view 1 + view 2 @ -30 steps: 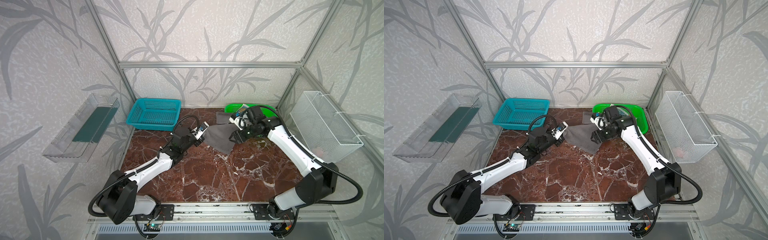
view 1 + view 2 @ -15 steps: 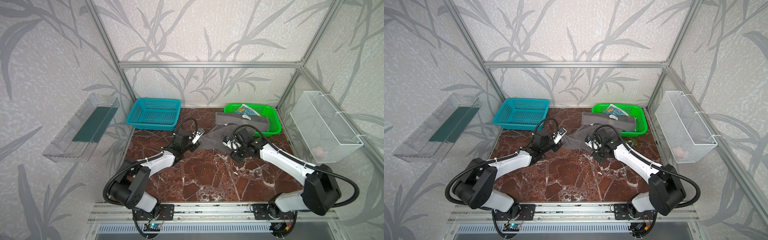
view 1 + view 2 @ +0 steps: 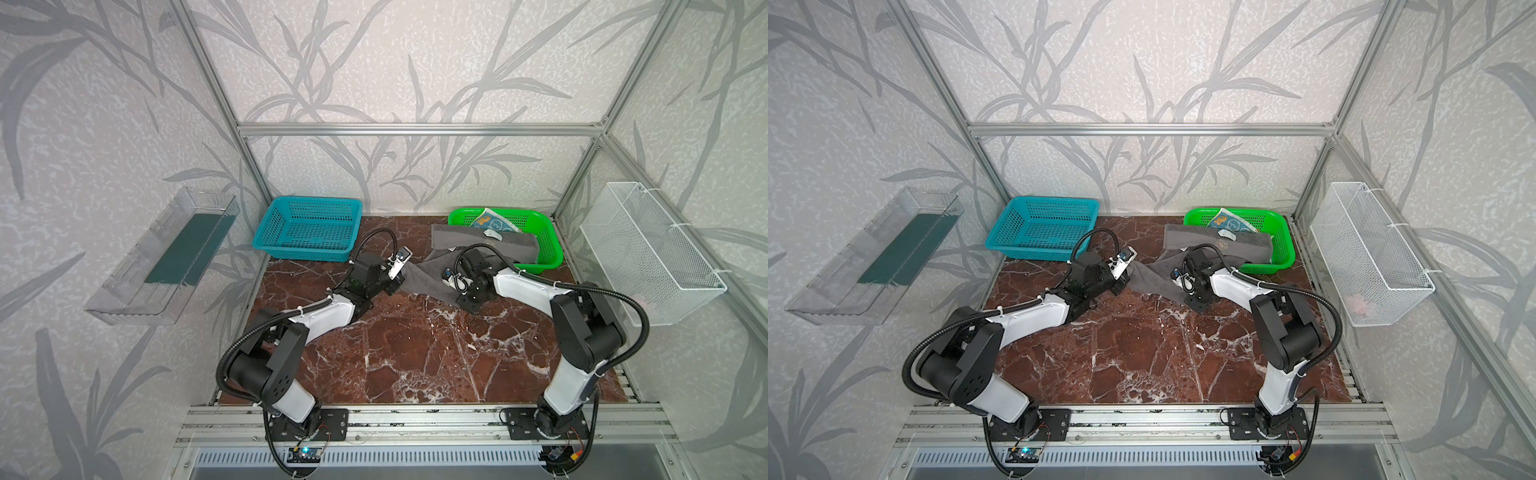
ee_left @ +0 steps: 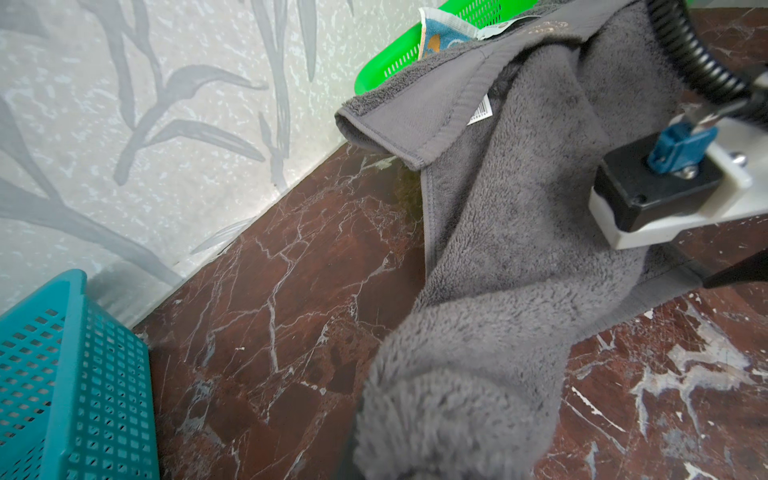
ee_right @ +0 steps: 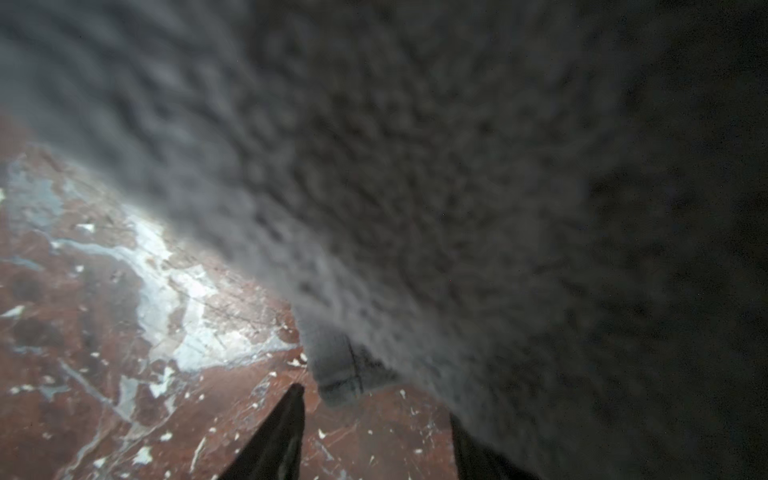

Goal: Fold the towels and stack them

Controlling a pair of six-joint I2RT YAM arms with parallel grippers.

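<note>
A dark grey towel hangs from the green basket down onto the marble table, its white tag on the folded part. My left gripper is shut on the towel's left end. In the left wrist view the bunched grey towel hides the jaws. My right gripper stands open low over the table. A hemmed corner of the towel lies just ahead of its fingertips, not between them. A teal-blue printed towel sits in the green basket.
A teal basket stands at the back left of the table. A white wire basket hangs on the right wall and a clear tray on the left wall. Bare marble stretches toward the front rail.
My right gripper came down from beside the green basket to the table at the towel's near corner. The grey towel dropped from hanging in the air to lying low. The left gripper shifted slightly nearer.
</note>
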